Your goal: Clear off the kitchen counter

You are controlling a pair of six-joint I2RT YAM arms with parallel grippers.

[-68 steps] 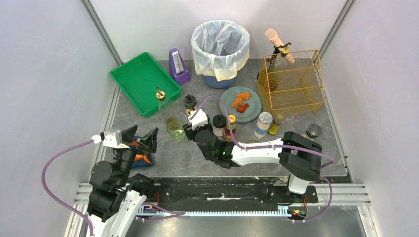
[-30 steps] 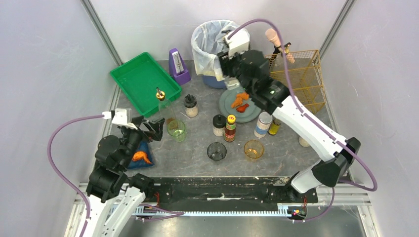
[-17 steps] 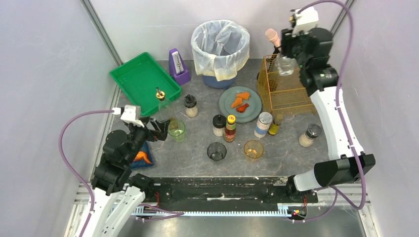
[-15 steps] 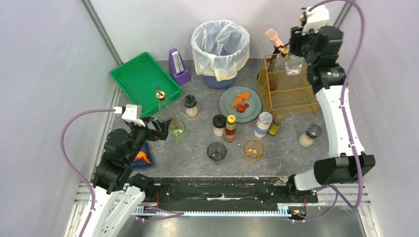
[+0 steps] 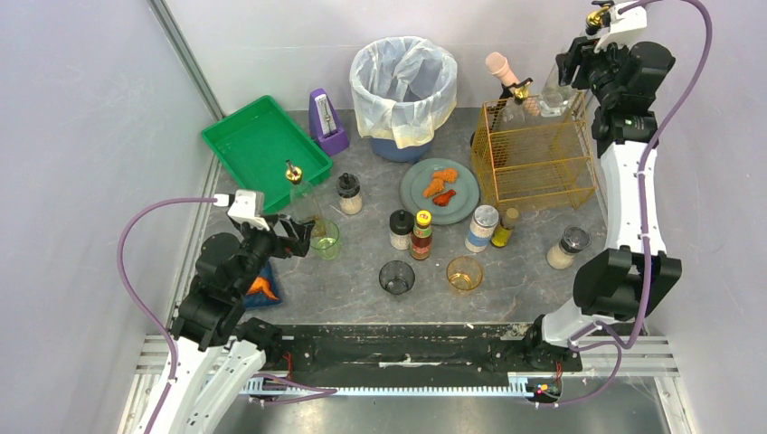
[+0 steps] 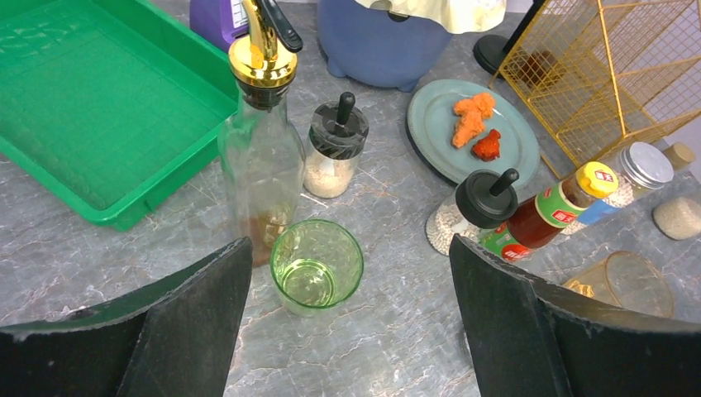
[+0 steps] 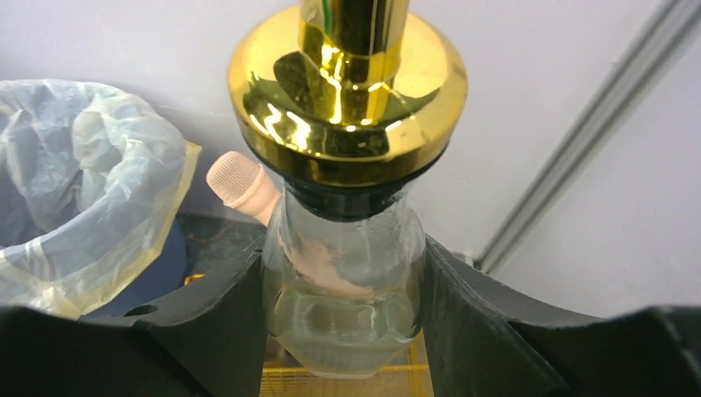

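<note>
Right gripper (image 7: 343,318) pinches an upright bottle (image 7: 343,248) high above the basket (image 5: 534,163), seemingly over its far corner. Left gripper (image 6: 348,248), spread wide, faces the cup (image 6: 317,266) just ahead on the counter (image 6: 388,347); it is the nearer arm.

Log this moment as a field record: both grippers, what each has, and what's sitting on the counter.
left gripper: open, holding nothing, green glass just ahead
right gripper: shut on a glass oil bottle with gold pourer, held above the wire basket
kitchen counter: not cleared; plate with food, another oil bottle, shakers, sauce bottle on it
</note>
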